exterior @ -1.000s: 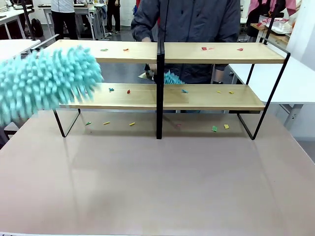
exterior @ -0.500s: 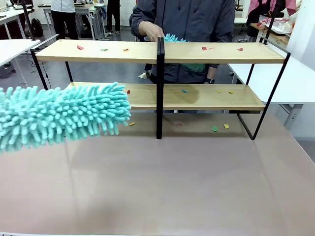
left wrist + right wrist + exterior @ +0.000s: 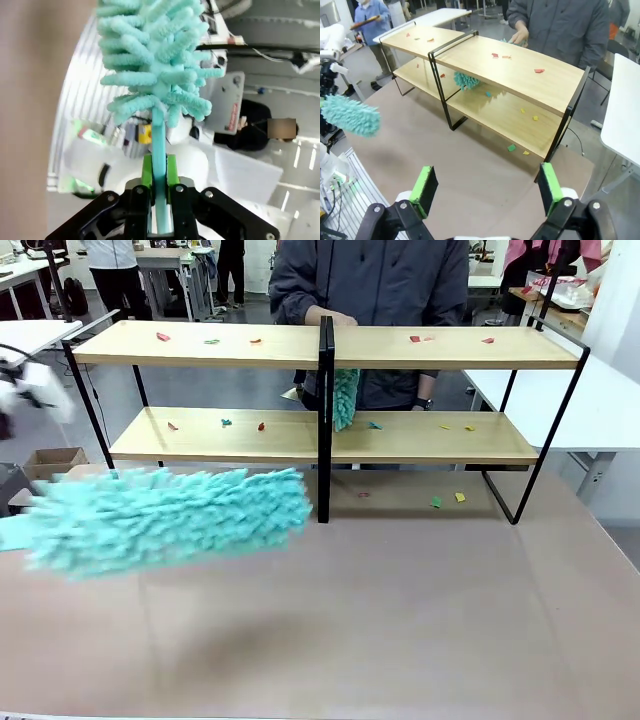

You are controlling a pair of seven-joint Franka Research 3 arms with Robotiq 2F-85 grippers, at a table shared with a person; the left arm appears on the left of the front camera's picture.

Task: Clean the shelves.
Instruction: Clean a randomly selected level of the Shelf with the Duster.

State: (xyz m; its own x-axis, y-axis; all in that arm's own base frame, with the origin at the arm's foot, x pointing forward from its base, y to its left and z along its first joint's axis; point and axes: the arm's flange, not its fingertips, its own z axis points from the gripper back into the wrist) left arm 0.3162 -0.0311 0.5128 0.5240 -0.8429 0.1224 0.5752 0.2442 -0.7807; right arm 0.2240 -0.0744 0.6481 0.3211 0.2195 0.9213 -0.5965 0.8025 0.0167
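Left gripper (image 3: 159, 171): jaws clamped on the handle of a teal duster (image 3: 170, 515). Its fluffy head is blurred, low over the tabletop (image 3: 420, 620), front-left of the shelves (image 3: 200, 345). Shelves stand across the tabletop's far side, coloured scraps (image 3: 258, 426) on both boards and underneath. Person's hand (image 3: 330, 316) rests on the top board at the centre upright, small second duster (image 3: 345, 398) just below. Right gripper (image 3: 486, 189): jaws wide, nothing held.
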